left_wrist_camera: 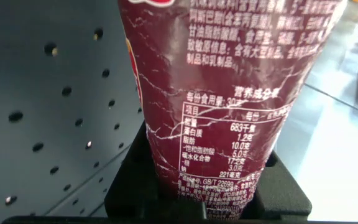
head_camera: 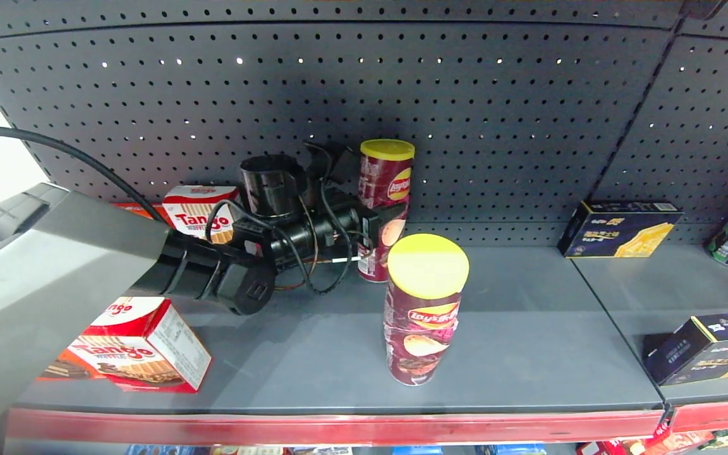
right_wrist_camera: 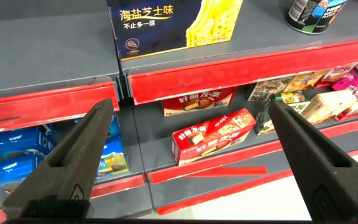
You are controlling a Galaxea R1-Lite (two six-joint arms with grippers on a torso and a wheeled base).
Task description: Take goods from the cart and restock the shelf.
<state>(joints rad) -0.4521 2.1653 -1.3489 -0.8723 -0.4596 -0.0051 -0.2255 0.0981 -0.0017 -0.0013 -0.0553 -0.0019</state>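
Looks like the placing step. Got a front can (head_camera: 426, 309) standing just this side of the left pincer (head_camera: 376, 243), apart from it. Pinching the back can (head_camera: 386, 183) around its middle, upright, deep on the shelf (head_camera: 528, 335), pegboard (head_camera: 497, 126) right beyond. Can't tell if touching down yet. Spread wide and empty over at the right pincer (right_wrist_camera: 190, 106). Probably needs letting go, then backing out without clipping the front can.

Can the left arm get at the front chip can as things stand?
Probably not yet: the left claw is shut on the rear can. Once it lets go, the front can stands close by, free on the shelf.
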